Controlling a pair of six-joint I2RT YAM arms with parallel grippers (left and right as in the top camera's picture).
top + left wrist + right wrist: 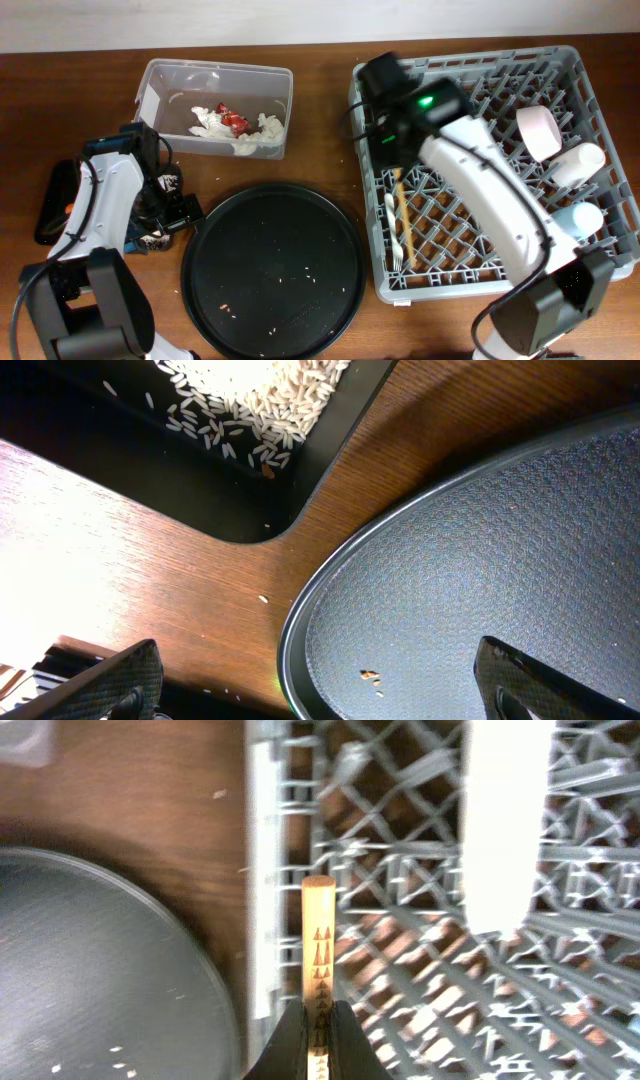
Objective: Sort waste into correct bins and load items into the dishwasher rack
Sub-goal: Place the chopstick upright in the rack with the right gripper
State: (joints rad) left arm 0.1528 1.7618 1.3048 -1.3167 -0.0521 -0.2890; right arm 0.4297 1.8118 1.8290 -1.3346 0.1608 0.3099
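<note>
One rack [455, 268], one tub [152, 82], one stick [318, 950], three cups [578, 163]

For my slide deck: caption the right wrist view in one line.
Right pincer shut on a patterned wooden stick over the grey dishwasher rack, round black tray at left.

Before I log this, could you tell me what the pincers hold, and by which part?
The right pincer grips the wooden stick near one end; the left pincer is open, empty.

Brown wood table [320, 130]. On it: clear tub [250, 75] upper left, shallow black tray [50, 215] left edge, round black tray [272, 250] bottom centre, grey rack [450, 290] right.
</note>
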